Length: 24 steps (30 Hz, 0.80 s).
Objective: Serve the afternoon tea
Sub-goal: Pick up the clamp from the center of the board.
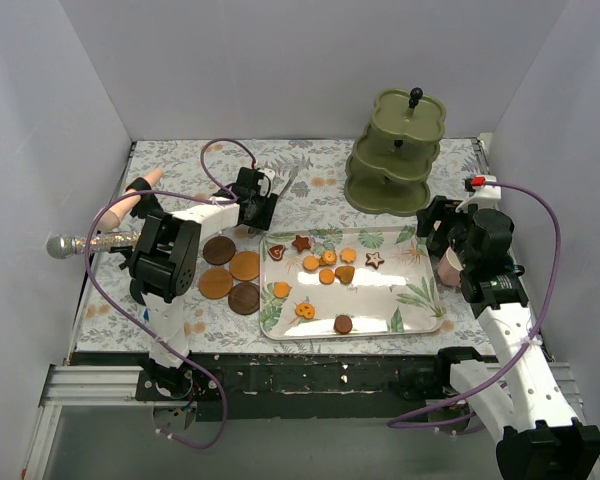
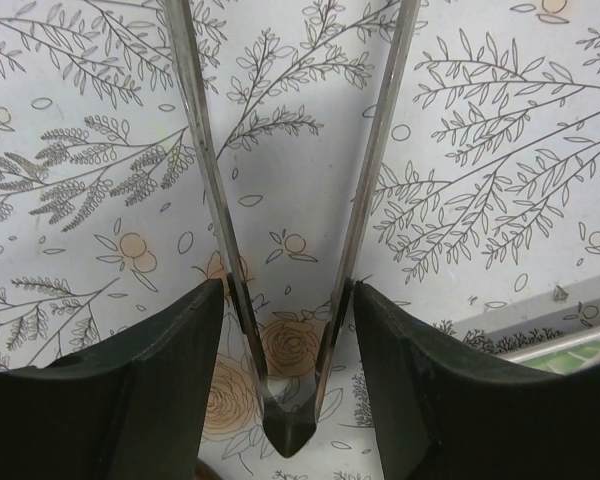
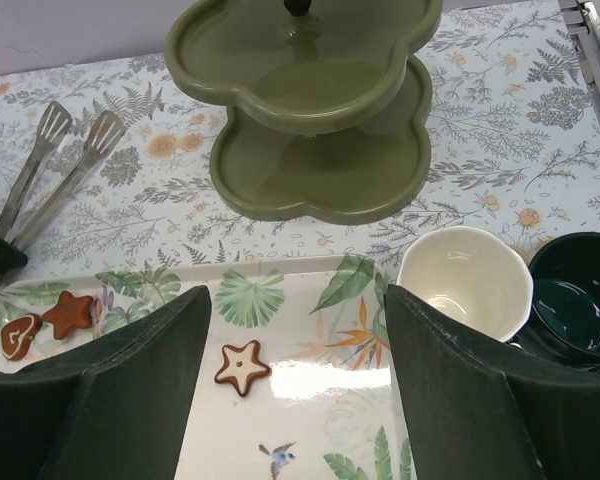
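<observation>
Olive-green and bare on every tier that shows, the three-tier stand (image 1: 395, 155) with its black knob (image 1: 415, 98) sits at the far right of the flowered table (image 1: 180, 320), just beyond the far right corner of the leaf-printed tray (image 1: 410, 300). The small orange and brown biscuits (image 1: 328, 265) all lie on that tray. Most are clustered in its far half, with a brown heart (image 3: 20, 335) and a brown star (image 3: 68, 313) at the far left, a pale-topped star (image 3: 242, 366) further right, and two lone pieces toward the near edge. Four brown round coasters (image 1: 232, 272) lie in a tight group on the cloth just left of the tray, touching one another. The left gripper (image 2: 288, 300) reaches to the far middle of the table, and its two fingers press against the outsides of both arms of the metal tongs (image 2: 288, 435). The tongs lie on the cloth with their arms spread in a V. The right gripper (image 3: 298, 300) hangs over the far right part of the tray with its fingers wide apart and nothing between them. Just to its right stand a white mug (image 3: 465, 280) and a green mug (image 3: 575, 295), side by side off the tray's right edge. A glittery microphone (image 1: 90, 243) lies at the table's left edge.
</observation>
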### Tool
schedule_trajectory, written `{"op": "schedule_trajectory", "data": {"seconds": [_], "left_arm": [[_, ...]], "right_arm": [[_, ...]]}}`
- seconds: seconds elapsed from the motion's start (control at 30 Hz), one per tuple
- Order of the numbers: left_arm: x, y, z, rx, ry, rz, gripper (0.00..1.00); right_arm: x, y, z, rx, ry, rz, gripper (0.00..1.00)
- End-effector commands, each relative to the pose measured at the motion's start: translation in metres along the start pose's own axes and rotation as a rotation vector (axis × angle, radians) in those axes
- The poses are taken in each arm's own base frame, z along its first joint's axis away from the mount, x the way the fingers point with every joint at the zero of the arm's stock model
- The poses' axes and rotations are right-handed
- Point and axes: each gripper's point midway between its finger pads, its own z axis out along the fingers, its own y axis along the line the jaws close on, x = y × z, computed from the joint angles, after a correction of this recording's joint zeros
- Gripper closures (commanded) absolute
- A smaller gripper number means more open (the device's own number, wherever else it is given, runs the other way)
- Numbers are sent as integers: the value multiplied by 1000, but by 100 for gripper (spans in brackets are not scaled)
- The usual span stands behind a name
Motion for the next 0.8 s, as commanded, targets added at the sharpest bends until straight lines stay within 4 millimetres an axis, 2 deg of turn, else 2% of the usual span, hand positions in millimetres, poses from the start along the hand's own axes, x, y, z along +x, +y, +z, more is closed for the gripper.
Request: {"op": "schedule_trajectory", "data": {"seconds": [0.0, 0.13, 0.23, 0.37, 0.43, 0.67, 0.77], "left_arm": [[-3, 5, 5, -26, -7, 27, 46], [-3, 5, 9, -25, -2, 54, 47], [6, 4, 14, -22, 22, 69, 48], [10, 1, 18, -18, 42, 68, 62], [9, 0, 17, -18, 39, 63, 62], [-11, 3, 1, -30, -16, 30, 63], [-27, 7, -13, -50, -57, 24, 70]], "right_arm": [[-17, 4, -3, -10, -50, 5, 22], [-13, 4, -3, -13, -40, 5, 22], [-13, 4, -4, -16, -39, 7, 22], [-13, 4, -4, -16, -41, 10, 22], [-12, 4, -4, -17, -38, 8, 22], [-10, 4, -5, -14, -32, 10, 22], [-12, 4, -5, -12, -37, 12, 22]]}}
